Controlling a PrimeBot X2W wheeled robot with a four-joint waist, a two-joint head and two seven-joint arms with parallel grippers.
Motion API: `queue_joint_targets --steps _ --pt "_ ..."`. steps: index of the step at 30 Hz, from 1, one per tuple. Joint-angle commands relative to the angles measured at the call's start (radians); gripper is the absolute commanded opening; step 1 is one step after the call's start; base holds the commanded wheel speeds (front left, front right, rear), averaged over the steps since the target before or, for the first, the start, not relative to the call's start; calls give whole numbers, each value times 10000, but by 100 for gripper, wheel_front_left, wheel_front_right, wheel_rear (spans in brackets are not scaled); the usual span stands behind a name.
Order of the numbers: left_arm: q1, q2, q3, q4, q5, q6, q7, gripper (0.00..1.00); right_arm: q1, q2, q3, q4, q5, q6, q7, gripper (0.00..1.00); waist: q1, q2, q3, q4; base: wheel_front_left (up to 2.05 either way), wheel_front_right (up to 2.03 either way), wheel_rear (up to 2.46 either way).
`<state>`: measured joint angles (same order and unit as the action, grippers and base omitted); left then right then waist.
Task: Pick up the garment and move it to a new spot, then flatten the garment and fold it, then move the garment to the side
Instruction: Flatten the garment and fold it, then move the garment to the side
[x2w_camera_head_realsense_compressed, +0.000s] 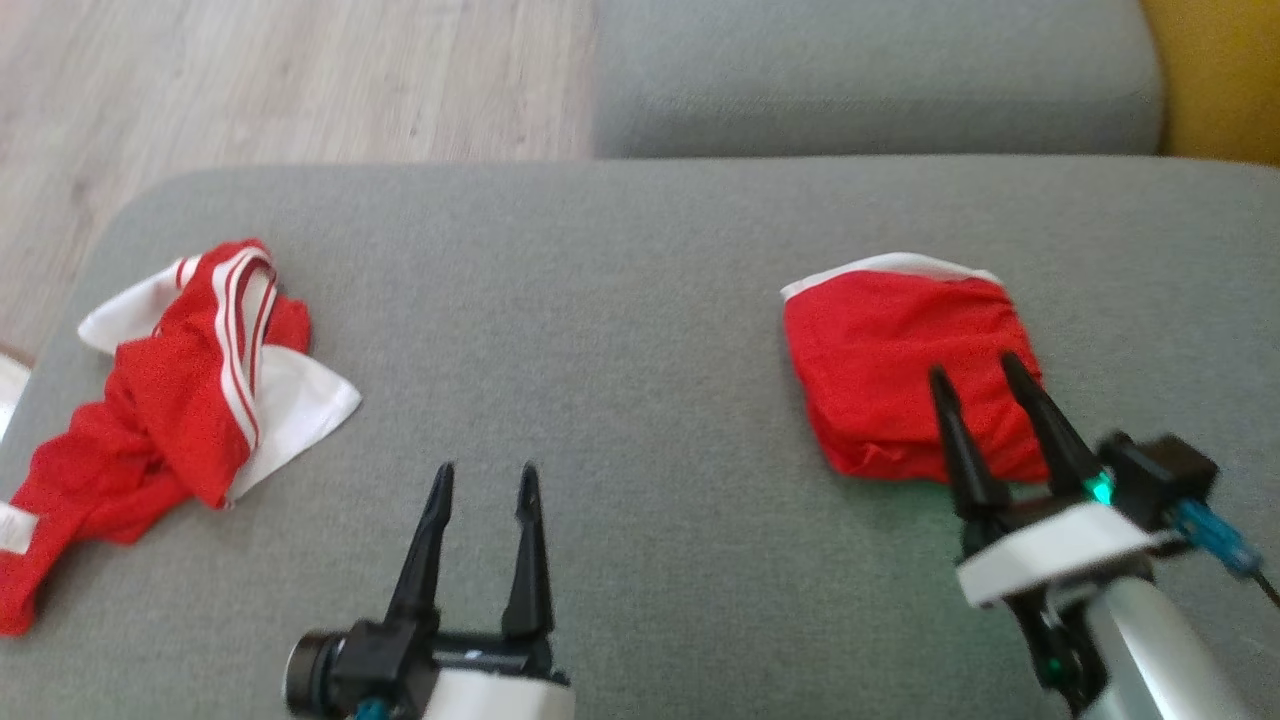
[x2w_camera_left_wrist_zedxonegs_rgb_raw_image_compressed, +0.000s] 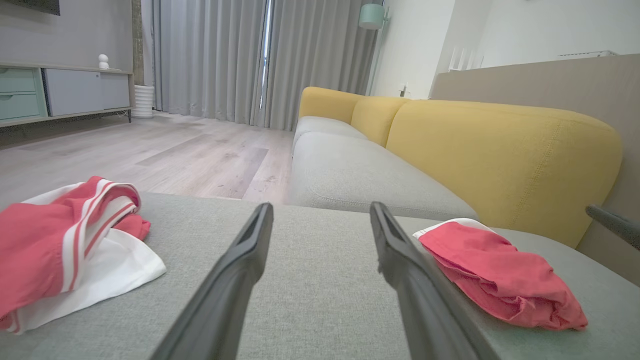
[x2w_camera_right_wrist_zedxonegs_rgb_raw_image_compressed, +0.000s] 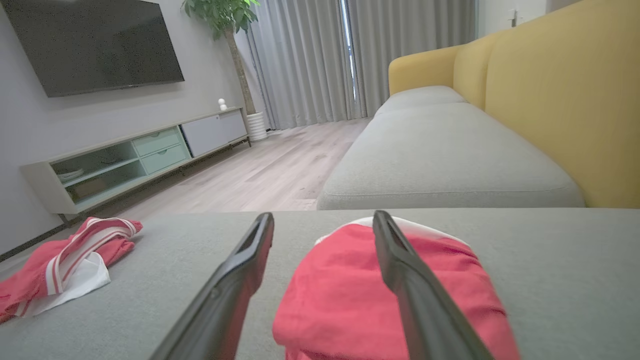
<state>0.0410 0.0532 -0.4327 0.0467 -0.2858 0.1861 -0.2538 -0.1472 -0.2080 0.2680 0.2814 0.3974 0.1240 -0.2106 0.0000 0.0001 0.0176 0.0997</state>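
Garment (x2w_camera_head_realsense_compressed: 900, 360), folded red cloth w/ white trim, on grey sofa cushion (x2w_camera_head_realsense_compressed: 620, 300); right claw (x2w_camera_head_realsense_compressed: 974, 365) spread, empty, over its near edge; left claw (x2w_camera_head_realsense_compressed: 487, 468) spread, empty.

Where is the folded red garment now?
The folded garment lies on the right side of the grey cushion in the head view, with the right hand over its near edge.

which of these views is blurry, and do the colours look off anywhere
Head view: soft all over, the right hand smeared around its wrist, the folded red cloth garment a saturated red. Left wrist view: sharper, yet that garment looks washed-out pink. Right wrist view: room crisp, same pink cast, even light, no glare.
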Motion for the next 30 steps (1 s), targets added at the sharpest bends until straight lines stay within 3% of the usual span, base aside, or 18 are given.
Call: queue_joint_targets --steps 1,9,17,21,30 --pt "-77 -30 402 -394 140 84 -80 100 -129 -50 23 -273 -107 67 -165 100 0 -1 -239 -176 0 0 0" --pt "970 -30 1152 -639 460 208 -80 100 967 216 -1152 -282 -450 67 -502 100 0 -1 -721 -445 0 0 0" --pt "1528 -30 1587 -658 704 247 -80 100 2104 388 -1111 -1110 -1866 67 -509 100 0 -1 -909 -411 0 0 0" --pt "1631 -30 1599 -780 749 277 -80 100 2508 887 -1358 -1242 -2179 67 -510 100 0 -1 -933 -376 0 0 0" --pt "1649 -30 1611 -851 941 252 -80 100 2795 1204 -1579 -1367 -2471 67 -510 100 0 -1 -922 -424 0 0 0"
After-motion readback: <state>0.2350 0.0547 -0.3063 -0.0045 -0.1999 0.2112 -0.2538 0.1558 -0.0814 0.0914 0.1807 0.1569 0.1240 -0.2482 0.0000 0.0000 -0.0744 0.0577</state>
